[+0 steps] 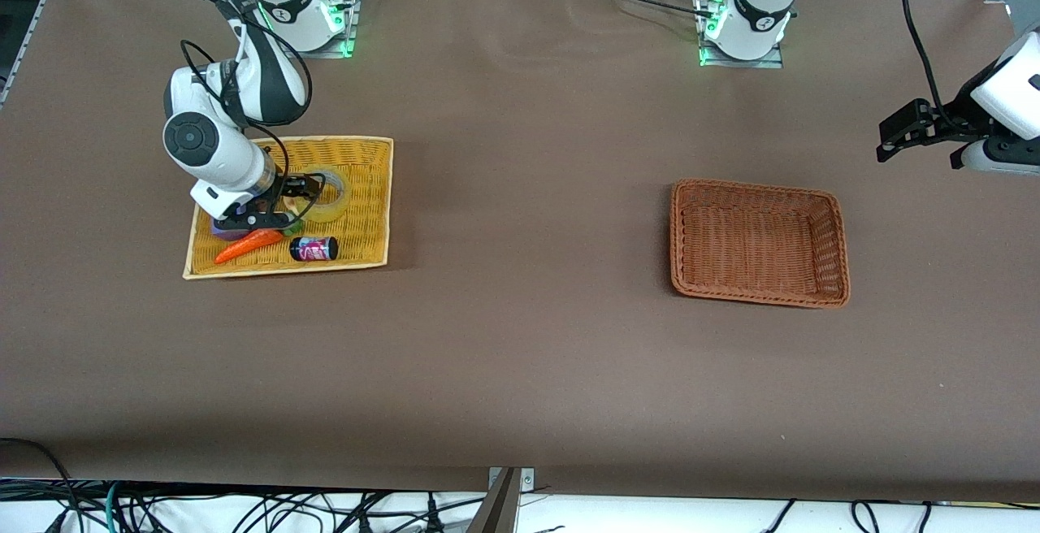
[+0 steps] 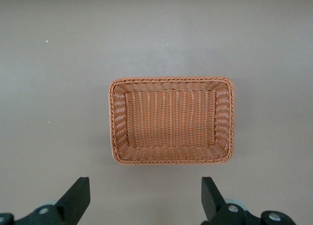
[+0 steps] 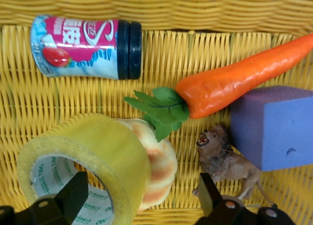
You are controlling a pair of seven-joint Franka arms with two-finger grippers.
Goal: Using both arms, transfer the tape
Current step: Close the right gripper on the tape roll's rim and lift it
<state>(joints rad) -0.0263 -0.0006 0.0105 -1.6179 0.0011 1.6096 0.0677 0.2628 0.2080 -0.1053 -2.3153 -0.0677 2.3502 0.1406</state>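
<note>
The tape (image 1: 331, 192), a yellowish roll with a grey-white core, lies in the yellow woven tray (image 1: 370, 145) at the right arm's end of the table. My right gripper (image 1: 302, 192) is low in the tray and open. In the right wrist view one of its fingers (image 3: 73, 195) is inside the tape's (image 3: 93, 154) core. The other finger (image 3: 210, 195) is past the croissant toy (image 3: 159, 168), which leans on the roll. My left gripper (image 1: 898, 136) waits in the air at the left arm's end of the table. It is open and empty (image 2: 145, 198).
An orange carrot toy (image 3: 239, 83), a pink-labelled bottle (image 3: 83, 48), a purple block (image 3: 274, 124) and a small lion figure (image 3: 225, 159) share the tray. An empty brown wicker basket (image 1: 760, 240) stands toward the left arm's end and also shows in the left wrist view (image 2: 117, 120).
</note>
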